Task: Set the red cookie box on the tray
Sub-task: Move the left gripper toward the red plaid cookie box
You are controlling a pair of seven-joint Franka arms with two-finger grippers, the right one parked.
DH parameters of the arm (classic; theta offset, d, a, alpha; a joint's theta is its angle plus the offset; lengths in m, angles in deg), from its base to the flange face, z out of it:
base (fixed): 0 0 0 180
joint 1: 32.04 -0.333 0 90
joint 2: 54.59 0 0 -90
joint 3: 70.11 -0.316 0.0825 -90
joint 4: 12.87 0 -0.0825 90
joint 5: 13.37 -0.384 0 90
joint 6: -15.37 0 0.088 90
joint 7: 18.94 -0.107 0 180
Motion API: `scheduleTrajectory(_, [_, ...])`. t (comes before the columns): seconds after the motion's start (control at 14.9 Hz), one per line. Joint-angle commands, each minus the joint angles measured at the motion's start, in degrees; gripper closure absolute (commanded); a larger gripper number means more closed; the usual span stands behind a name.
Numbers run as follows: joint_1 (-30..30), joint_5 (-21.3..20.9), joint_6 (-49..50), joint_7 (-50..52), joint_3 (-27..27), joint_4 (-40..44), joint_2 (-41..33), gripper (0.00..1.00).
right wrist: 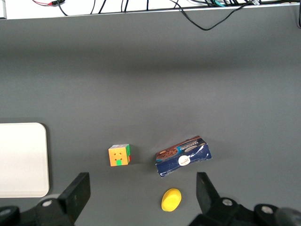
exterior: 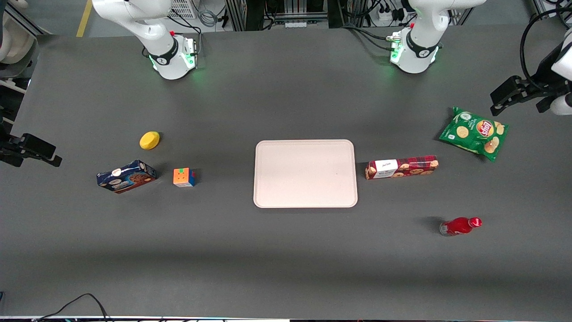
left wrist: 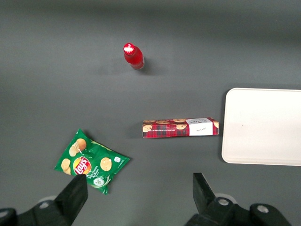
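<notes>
The red cookie box lies flat on the dark table, close beside the tray, with its white label end toward the tray. The left wrist view shows the box and the tray lying a small gap apart. My left gripper hovers high at the working arm's end of the table, farther from the front camera than the box and well apart from it. In the wrist view the gripper is open, with only bare table and a corner of the green chips bag showing between its fingers.
A green chips bag lies under the gripper's reach, and a red bottle lies nearer the front camera than the box. Toward the parked arm's end are a blue cookie box, a colour cube and a yellow object.
</notes>
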Motion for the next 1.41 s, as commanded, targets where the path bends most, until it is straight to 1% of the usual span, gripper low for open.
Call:
scheduleTrajectory(0.0, [0.04, 0.48, 0.86, 0.05, -0.14, -0.16, 1.16, 0.00])
scheduleTrajectory(0.2, [0.75, -0.31, 1.30, -1.44, -0.05, -0.51, 2.56, 0.00])
scheduleTrajectory(0.27, [0.75, -0.49, 1.30, -4.23, -0.05, -0.68, 3.18, 0.00])
scheduleTrajectory(0.54, [0.40, -1.90, -0.62, -23.73, -0.23, -2.70, 6.43, 0.00])
scheduleTrajectory(0.6, [0.57, -3.38, -2.11, -28.21, -0.14, -3.40, 7.13, 0.00])
scheduleTrajectory(0.67, [0.92, -5.39, -4.56, -37.39, -0.14, -4.28, 8.01, 0.00])
scheduleTrajectory(0.74, [1.36, -5.85, -7.11, -45.57, -0.14, -4.81, 9.23, 0.00])
scheduleTrajectory(0.81, [1.36, -5.85, -8.96, -52.70, -0.14, -5.42, 10.46, 0.00])
scheduleTrajectory(0.87, [1.36, -5.42, -10.46, -56.95, -0.14, -6.39, 10.91, 0.00])
scheduleTrajectory(1.01, [1.63, -5.06, -12.14, -60.76, -0.05, -9.45, 10.92, 0.00])
scheduleTrajectory(1.14, [2.33, -2.88, -17.21, -64.96, 0.04, -14.63, 10.30, 0.00])
scheduleTrajectory(1.21, [2.33, -0.95, -20.11, -66.90, 0.04, -17.44, 10.21, 0.00])
scheduleTrajectory(1.28, [2.42, 0.11, -23.01, -68.40, 0.04, -19.99, 10.21, 0.00])
scheduleTrajectory(1.34, [2.94, 0.30, -26.78, -70.77, 0.12, -22.80, 10.30, 0.00])
